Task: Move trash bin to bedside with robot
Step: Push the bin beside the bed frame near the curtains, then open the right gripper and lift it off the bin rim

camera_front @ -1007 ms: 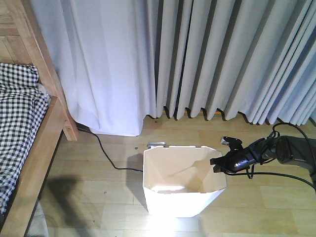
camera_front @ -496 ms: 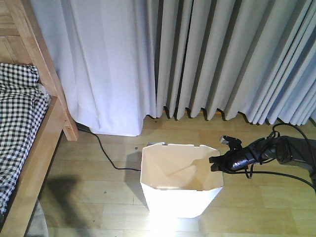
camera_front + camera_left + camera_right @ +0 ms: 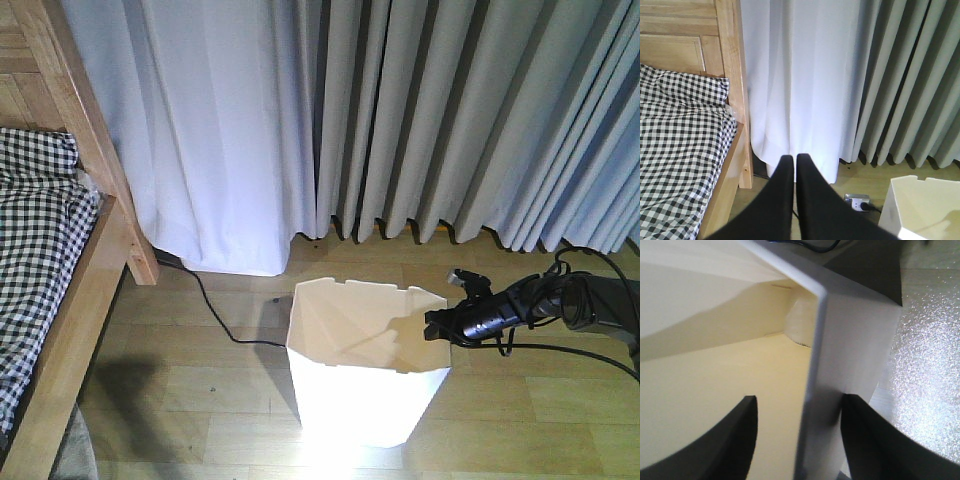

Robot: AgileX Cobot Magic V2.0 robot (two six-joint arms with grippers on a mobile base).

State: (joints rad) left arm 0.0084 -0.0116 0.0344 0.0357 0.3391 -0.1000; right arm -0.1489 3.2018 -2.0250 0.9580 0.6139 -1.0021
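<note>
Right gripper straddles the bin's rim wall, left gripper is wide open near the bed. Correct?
Not quite. The left gripper is shut, its two fingers pressed together in the left wrist view, near the bed. The rest holds: the right gripper has one finger inside and one outside the trash bin wall.

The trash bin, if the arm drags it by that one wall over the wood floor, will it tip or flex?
The trash bin tapers to a narrow base and looks empty, so it probably tips easily. The right gripper straddles one thin wall; that wall may flex. The smooth floor should let it slide.
</note>
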